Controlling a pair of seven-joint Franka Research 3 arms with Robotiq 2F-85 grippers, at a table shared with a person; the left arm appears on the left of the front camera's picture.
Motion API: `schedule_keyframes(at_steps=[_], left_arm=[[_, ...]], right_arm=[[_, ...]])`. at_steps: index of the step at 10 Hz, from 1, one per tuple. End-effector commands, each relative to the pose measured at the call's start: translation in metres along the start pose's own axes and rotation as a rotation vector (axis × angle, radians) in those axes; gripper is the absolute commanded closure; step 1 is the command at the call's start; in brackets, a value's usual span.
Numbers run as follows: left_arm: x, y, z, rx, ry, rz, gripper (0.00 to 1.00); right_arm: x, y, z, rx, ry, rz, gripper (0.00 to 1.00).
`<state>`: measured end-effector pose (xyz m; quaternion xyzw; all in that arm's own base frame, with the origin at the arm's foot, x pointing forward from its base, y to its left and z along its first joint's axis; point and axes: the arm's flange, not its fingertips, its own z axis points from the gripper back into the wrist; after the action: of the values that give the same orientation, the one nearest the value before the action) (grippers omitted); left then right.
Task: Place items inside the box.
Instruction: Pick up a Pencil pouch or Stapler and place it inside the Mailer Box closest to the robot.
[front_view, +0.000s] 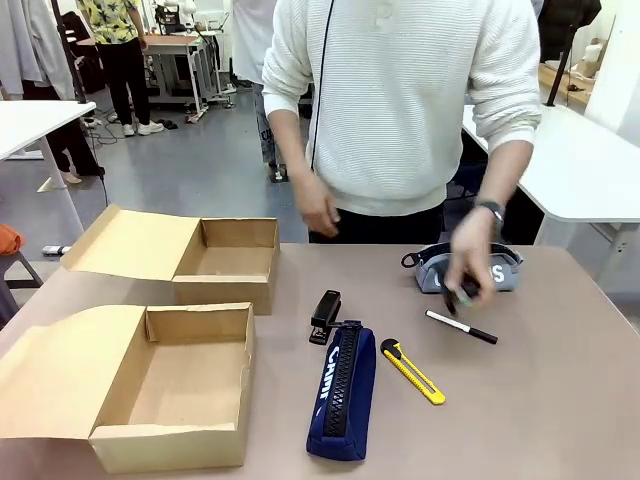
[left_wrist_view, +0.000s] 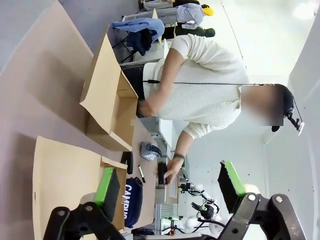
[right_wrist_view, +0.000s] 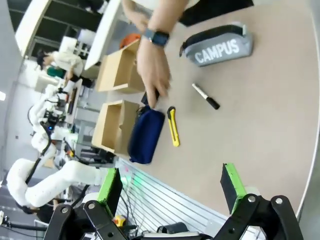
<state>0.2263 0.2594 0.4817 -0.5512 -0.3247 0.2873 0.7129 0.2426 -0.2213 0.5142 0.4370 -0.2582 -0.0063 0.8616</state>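
Two open cardboard boxes stand at the table's left, one near (front_view: 150, 390) and one far (front_view: 215, 262), both empty. A black stapler (front_view: 325, 317) lies beside the top of the navy pencil case (front_view: 342, 392). To their right lie the yellow utility knife (front_view: 412, 372) and the marker (front_view: 461, 327). The grey "CAMPUS" case (right_wrist_view: 220, 47) lies behind them. A person's hand (front_view: 468, 268) hovers over it, blurred, holding a small black thing (left_wrist_view: 162, 172). My left gripper (left_wrist_view: 168, 185) and right gripper (right_wrist_view: 170, 184) both hang open and hold nothing, high above the table.
The person in a white sweater (front_view: 400, 100) stands at the far edge, the other hand (front_view: 318, 208) hanging by the hip. White tables (front_view: 590, 160) flank the aisle behind. Bare tabletop (front_view: 540, 400) lies at the front right.
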Motion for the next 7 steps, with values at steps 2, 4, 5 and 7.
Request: schedule_keyframes(at_steps=[2,4,5,7], left_arm=[[0.000,-0.002,0.000,-0.020,-0.004,-0.023,0.00],[0.000,-0.002,0.000,-0.020,-0.004,-0.023,0.00],[0.000,-0.002,0.000,-0.020,-0.004,-0.023,0.00],[0.000,-0.002,0.000,-0.020,-0.004,-0.023,0.00]], right_arm=[[0.033,0.021,-0.045,-0.025,0.288,0.306,0.00],[0.074,0.034,-0.133,-0.178,0.560,0.527,0.00],[0.081,0.036,-0.169,-0.240,0.711,0.588,0.00],[0.061,0.047,-0.137,-0.219,0.668,0.590,0.00]])
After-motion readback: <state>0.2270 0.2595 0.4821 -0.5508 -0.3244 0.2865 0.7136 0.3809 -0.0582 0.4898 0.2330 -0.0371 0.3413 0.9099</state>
